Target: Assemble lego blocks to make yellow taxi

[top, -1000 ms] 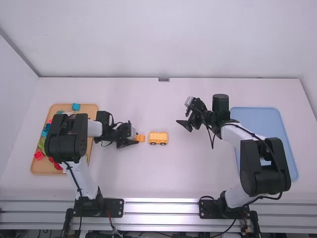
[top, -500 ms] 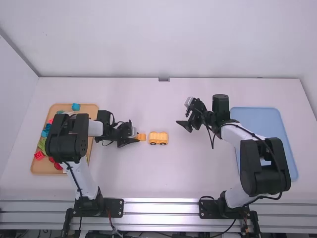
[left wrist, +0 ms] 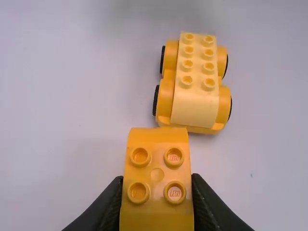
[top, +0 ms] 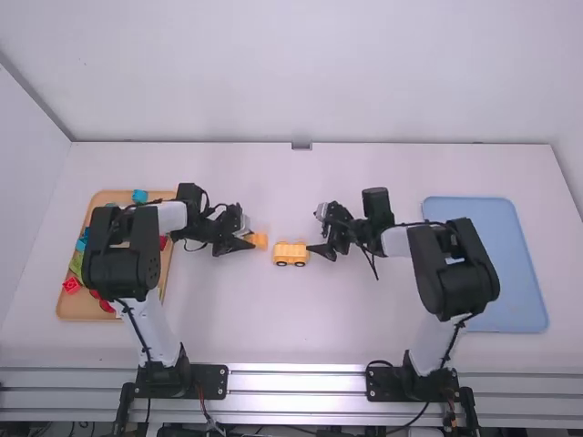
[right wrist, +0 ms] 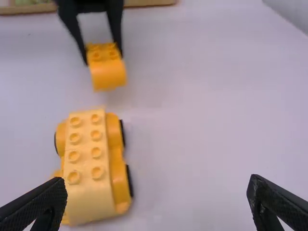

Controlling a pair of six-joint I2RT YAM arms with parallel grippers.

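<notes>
Left gripper (top: 244, 242) pinches the yellow block (left wrist: 157, 178) — right gripper (top: 319, 252), spread wide and empty, beside the wheeled base (left wrist: 196, 91).

The car base (top: 291, 249) sits right of 1 block (top: 260, 240), between the left tray (top: 75, 309) and the right tray (top: 487, 223).

Left arm (top: 160, 337) in left half of frame, bent, forearm pointing right; left claw (top: 250, 242) left of centre, clamped. Right arm (top: 434, 348) in right half, bent, forearm pointing left; right claw (top: 321, 253) near mid-frame, tilted, spread wide.
</notes>
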